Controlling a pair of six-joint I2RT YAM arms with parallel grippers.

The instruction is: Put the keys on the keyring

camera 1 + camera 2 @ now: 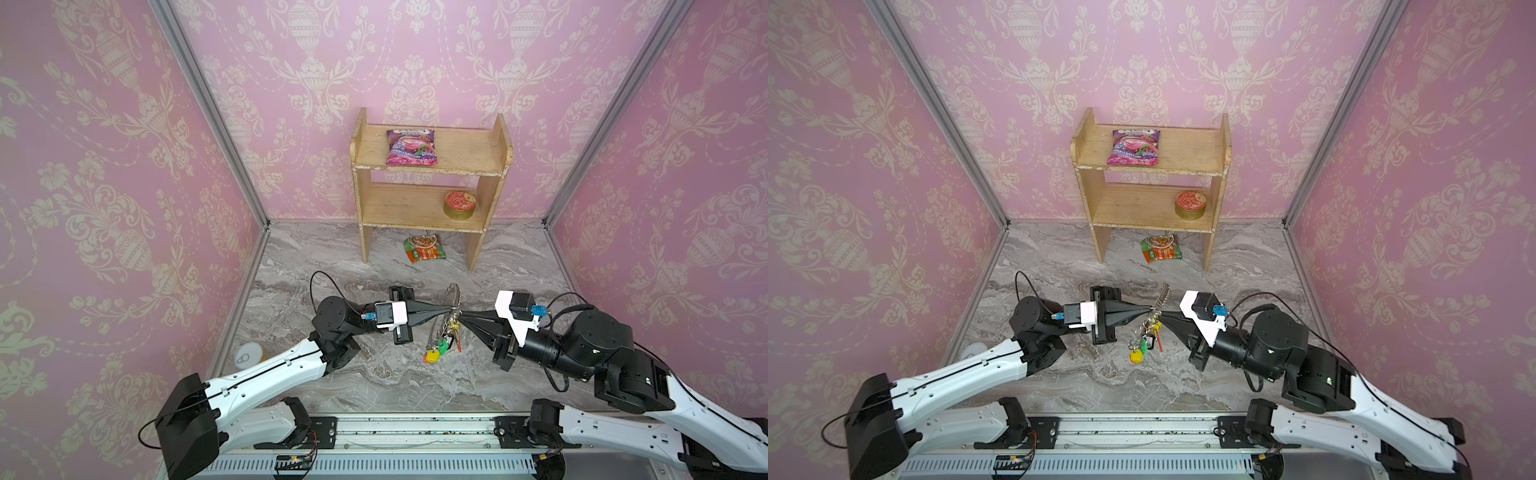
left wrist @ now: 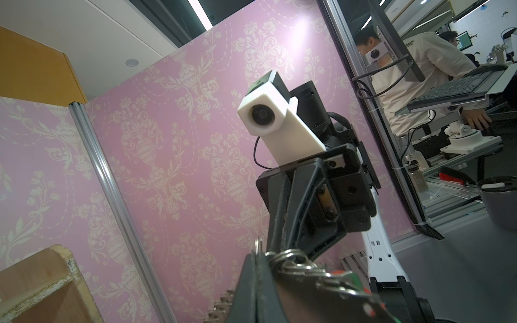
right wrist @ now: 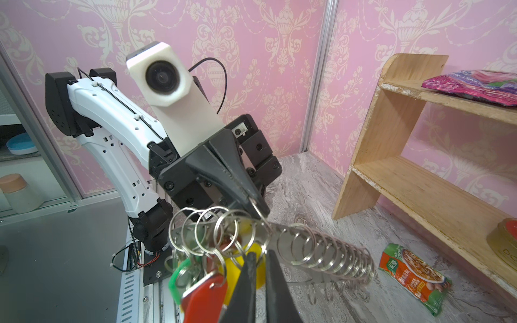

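In both top views the left gripper (image 1: 451,308) and the right gripper (image 1: 460,313) meet tip to tip over the middle of the table (image 1: 374,382). The left jaws are pressed together on one small loop of the keyring (image 3: 321,246), which hangs above the table between the two tools. The right jaws are narrow, just at the band; whether they pinch it I cannot tell. The keys (image 3: 205,293), with yellow, green and red tags, hang under the keyring on its near side.
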